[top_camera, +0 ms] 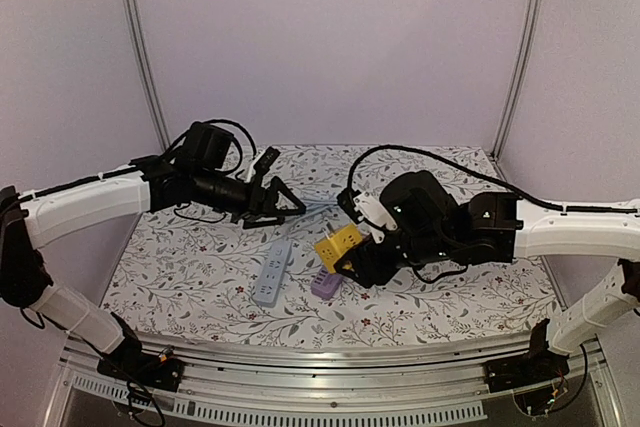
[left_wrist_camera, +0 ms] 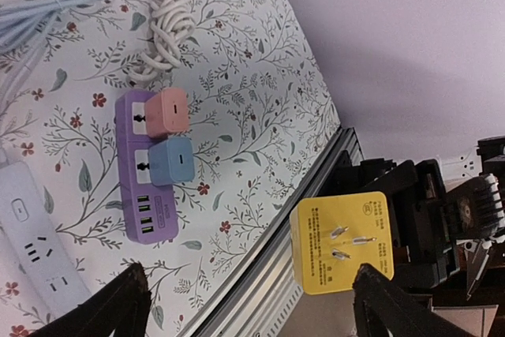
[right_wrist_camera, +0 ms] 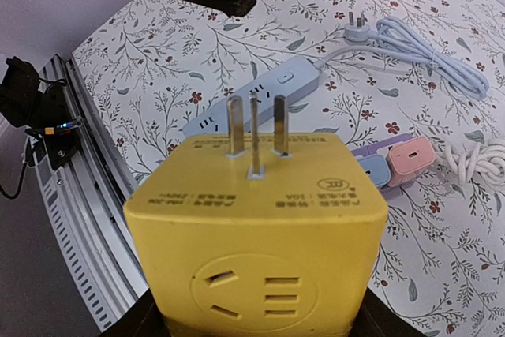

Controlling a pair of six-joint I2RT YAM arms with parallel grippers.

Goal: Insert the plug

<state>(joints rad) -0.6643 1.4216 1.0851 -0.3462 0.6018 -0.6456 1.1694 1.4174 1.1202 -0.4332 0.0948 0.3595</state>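
Floral tabletop (top_camera: 180, 277) with a spare purple socket block (left_wrist_camera: 140, 128), boxed in by pale walls (top_camera: 330, 47).

The block lies flat on the flowered cloth. A pink charger (left_wrist_camera: 170, 110) and a blue charger (left_wrist_camera: 172, 162) sit side by side in its two sockets, nearly touching. A row of yellow-green USB ports (left_wrist_camera: 146, 215) runs along the block's end beyond the blue charger. A coiled white cord (left_wrist_camera: 170, 29) lies near the block's pink end. A metal rail (top_camera: 330, 352) runs along the near edge of the tabletop, and slim metal posts (top_camera: 140, 47) rise at the back corners.
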